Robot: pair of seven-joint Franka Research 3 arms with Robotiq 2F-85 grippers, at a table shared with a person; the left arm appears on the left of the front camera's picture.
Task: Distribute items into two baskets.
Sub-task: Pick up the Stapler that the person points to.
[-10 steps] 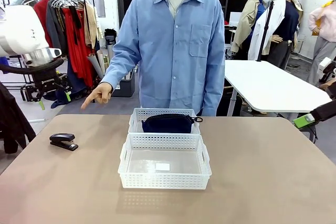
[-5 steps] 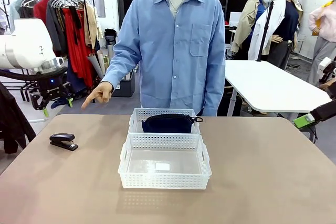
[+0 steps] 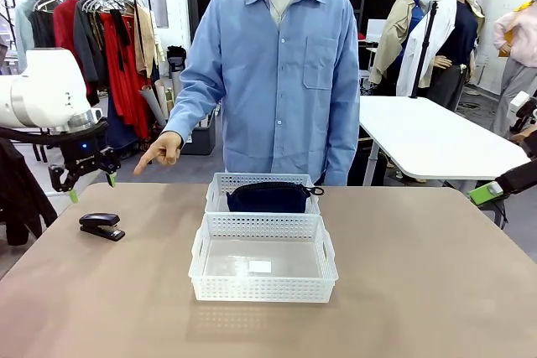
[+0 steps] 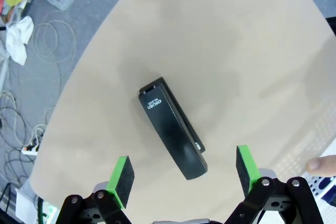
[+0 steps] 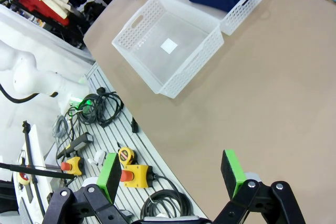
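**Both grippers wide, stapler loose on the table**

Hard to see:
- The pouch point(image 3: 268, 198) sits in the smaller far basket point(image 3: 220, 184). Its lower half is masked by the lattice wall; the zip pull hangs over the right rim.
- The larger near basket point(image 3: 260, 289) holds a white label point(image 3: 260, 267), unreadable.
- In the front view the right arm is cut off at the frame edge.
- The print on the stapler point(image 4: 170, 129) is small but reads "deli".
- The person's hand point(image 3: 162, 150) points down-left, and whether at the stapler I cannot tell.

Left gripper point(image 3: 91, 184) hangs above the stapler with fingers spread, holding nothing. Right gripper point(image 5: 173, 174) is spread too, off the table's side.

The tan table point(image 3: 419, 291) is matte. There is a clothes rack point(image 3: 101, 31) far left, a white table point(image 3: 436, 136) far right and cables point(image 4: 31, 103) on the floor.
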